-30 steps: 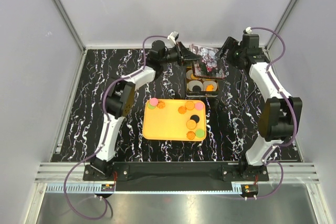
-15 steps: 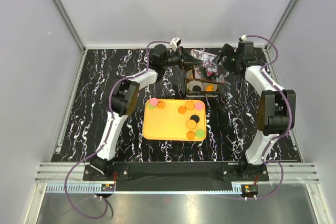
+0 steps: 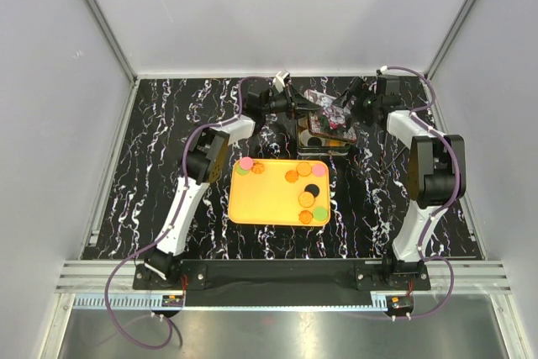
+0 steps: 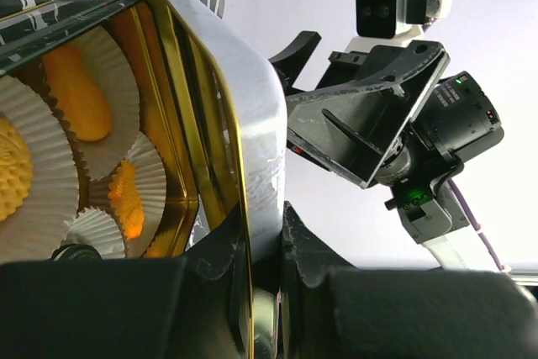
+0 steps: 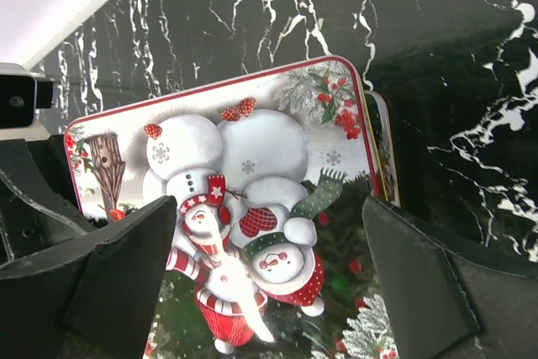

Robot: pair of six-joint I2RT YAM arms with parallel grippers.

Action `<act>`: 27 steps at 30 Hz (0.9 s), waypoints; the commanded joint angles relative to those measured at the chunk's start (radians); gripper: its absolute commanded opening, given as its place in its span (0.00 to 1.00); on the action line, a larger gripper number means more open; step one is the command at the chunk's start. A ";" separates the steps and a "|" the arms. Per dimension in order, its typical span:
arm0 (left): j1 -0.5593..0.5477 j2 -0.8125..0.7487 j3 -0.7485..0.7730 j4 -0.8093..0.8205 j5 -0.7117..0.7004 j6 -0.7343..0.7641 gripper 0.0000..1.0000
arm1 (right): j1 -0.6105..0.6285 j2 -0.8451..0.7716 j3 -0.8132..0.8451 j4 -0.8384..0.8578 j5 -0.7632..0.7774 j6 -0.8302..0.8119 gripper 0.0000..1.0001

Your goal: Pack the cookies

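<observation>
Tin (image 3: pixel 308 142): found open on the tabletop (image 3: pixel 160 157) behind the tray; white paper cups (image 4: pixel 34 174) are held inside, some filled with orange cookies (image 4: pixel 77 94).
Tray (image 3: pixel 269 203): more cookies are scattered on it (mostly orange, some pink, green, one black).
Left jaws: clamped on the rim of the snowman lid (image 5: pixel 244 157), which is tilted over the tin.
Right jaws: spread wide at either side of the lid, nothing gripped.
Tray cookies: well apart from both jaws.

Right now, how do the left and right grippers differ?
The left gripper has its jaws shut on the snowman lid, at its rim. The right gripper has its jaws wide open over the lid's printed face, holding nothing. The left one reaches in from the left of the tin, the right one from the right. Shared: both are at the tin.
</observation>
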 commanded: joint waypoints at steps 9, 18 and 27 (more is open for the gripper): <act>0.028 0.000 0.005 0.015 0.012 0.032 0.02 | -0.027 -0.005 -0.073 0.144 -0.024 0.015 1.00; 0.036 0.023 0.010 0.042 0.038 0.002 0.05 | -0.026 0.028 -0.111 0.241 -0.139 0.050 1.00; 0.042 0.027 -0.013 0.094 0.072 -0.036 0.05 | -0.055 0.078 -0.124 0.304 -0.197 0.090 1.00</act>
